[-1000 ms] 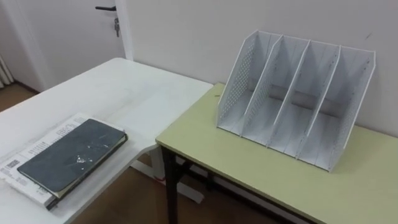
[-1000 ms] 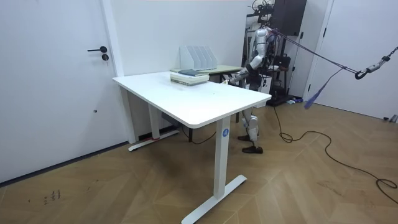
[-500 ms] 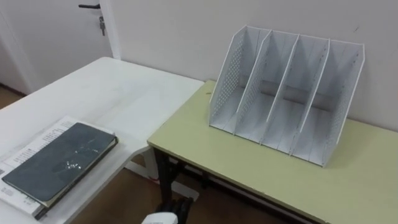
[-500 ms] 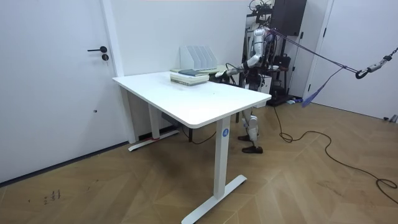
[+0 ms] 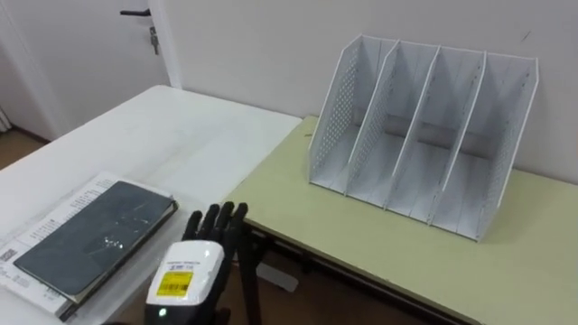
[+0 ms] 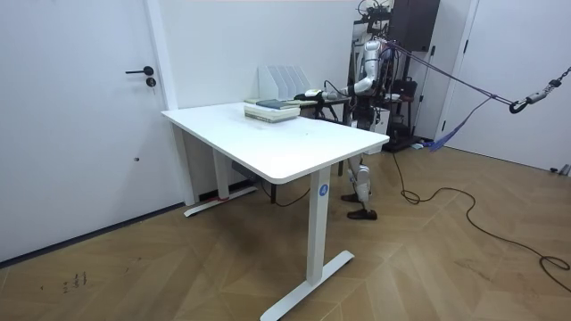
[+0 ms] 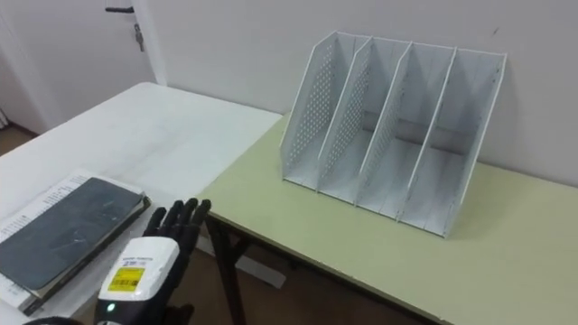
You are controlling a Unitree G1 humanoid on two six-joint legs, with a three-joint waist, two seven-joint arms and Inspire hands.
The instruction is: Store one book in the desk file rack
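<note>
Book (image 5: 95,236) is dark grey and lies flat at about 8 o'clock in the eye views, on top of a white printed booklet (image 5: 50,226) that pokes out along its left and near edges. Both sit near the close edge of a big white worktop (image 5: 181,126). Neither hand has hold of it. Butted up against that is a pale green worktop (image 5: 361,239) on dark legs, running from the middle out to 4 o'clock, with a strip of wood floor (image 5: 289,293) showing down in the gap at 6. The file rack (image 5: 424,135) is at 2 o'clock on the green one, white, upright, four slots, holes punched in its left side wall, its back close against the plain white wall (image 5: 271,36). A door handle (image 5: 135,13) peeks in at 11 o'clock. The left hand (image 5: 190,275) comes up at 7 o'clock, just right of the book and not touching it. It hovers over the white worktop's right edge, so it sits between the book and the green top. Its dark fingers (image 5: 217,221) are stretched out straight and a bit spread, holding nothing. In the room view the robot stands at the far end of the white worktop by the green one, one arm reaching out level over the worktops towards the book, dark shelving (image 6: 412,53) behind it, herringbone floor all round.
</note>
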